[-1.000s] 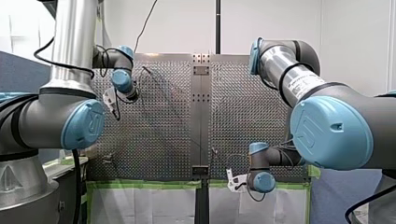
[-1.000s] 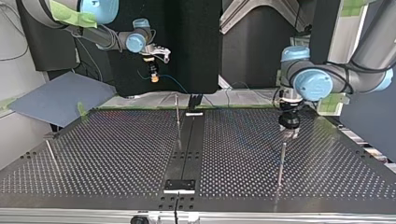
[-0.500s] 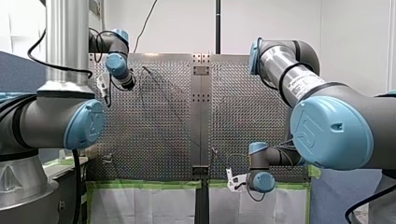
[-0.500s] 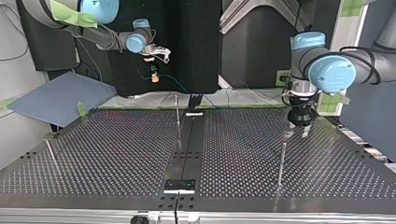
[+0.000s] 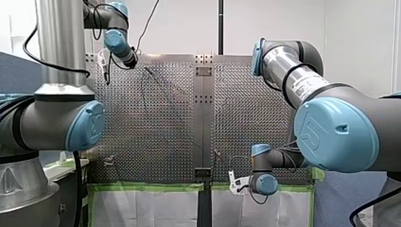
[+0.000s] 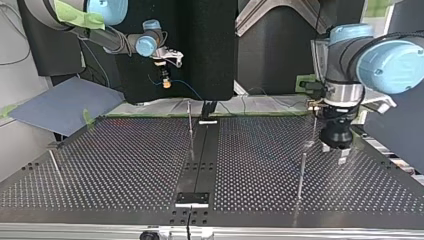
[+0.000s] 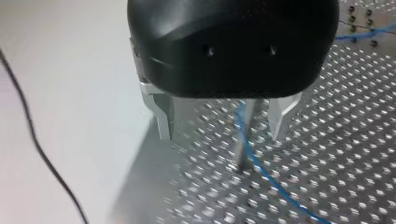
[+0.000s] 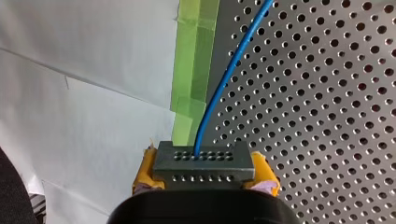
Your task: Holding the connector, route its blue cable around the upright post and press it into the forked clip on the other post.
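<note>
My right gripper (image 8: 204, 184) is shut with its yellow pads on the grey connector (image 8: 204, 161). The blue cable (image 8: 224, 79) leaves the connector and runs out over the perforated table. In the top view this gripper (image 6: 165, 82) hangs beyond the table's far edge, and the cable (image 6: 182, 89) trails from it. My left gripper (image 7: 222, 126) is open, its metal fingers (image 7: 163, 119) clear of a thin upright post (image 7: 245, 130). The blue cable (image 7: 254, 161) passes that post. In the top view the left gripper (image 6: 333, 154) hovers just behind and right of a post (image 6: 301, 175).
Another post (image 6: 190, 127) stands by the dark centre strip (image 6: 200, 160), and a third (image 6: 55, 165) near the top view's left. Green tape (image 8: 191, 70) lines the table edge beside the connector. The perforated table (image 5: 156, 123) lies between the arms.
My left arm has swung toward the top view's right and nearer its camera, up and left in the front view. The right arm and connector have stayed still.
</note>
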### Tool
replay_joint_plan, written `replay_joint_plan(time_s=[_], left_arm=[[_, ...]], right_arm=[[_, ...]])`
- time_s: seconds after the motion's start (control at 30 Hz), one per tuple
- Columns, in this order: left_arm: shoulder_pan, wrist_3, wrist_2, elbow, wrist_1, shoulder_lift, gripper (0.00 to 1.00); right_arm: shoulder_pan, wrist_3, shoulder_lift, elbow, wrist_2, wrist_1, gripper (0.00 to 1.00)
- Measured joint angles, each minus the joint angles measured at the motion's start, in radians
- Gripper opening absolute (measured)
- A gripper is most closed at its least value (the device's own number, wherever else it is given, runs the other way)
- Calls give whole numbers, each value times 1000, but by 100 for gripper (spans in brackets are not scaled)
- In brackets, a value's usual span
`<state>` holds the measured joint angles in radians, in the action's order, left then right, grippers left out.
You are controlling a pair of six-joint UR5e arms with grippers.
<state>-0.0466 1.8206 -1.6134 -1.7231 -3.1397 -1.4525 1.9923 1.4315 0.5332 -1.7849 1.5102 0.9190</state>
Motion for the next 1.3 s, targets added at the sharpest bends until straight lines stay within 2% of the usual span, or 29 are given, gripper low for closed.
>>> replay_joint_plan(time_s=[0.17,0.43,0.6,0.73,1.1,1.3], left_arm=[[2,-36,9,37,-37,37,100],[16,-92,64,106,-106,107,100],[28,-122,72,133,-145,131,100],[38,-141,62,137,-175,128,100],[70,-146,50,137,-272,53,100],[80,-148,43,137,-322,43,100]], right_arm=[[0,0,0,0,-1,0,0],[1,0,0,0,-3,-3,0],[1,1,0,0,-6,-4,0],[1,2,0,1,-7,-4,0],[1,2,0,2,-10,-5,0],[1,2,0,2,-13,-5,0]])
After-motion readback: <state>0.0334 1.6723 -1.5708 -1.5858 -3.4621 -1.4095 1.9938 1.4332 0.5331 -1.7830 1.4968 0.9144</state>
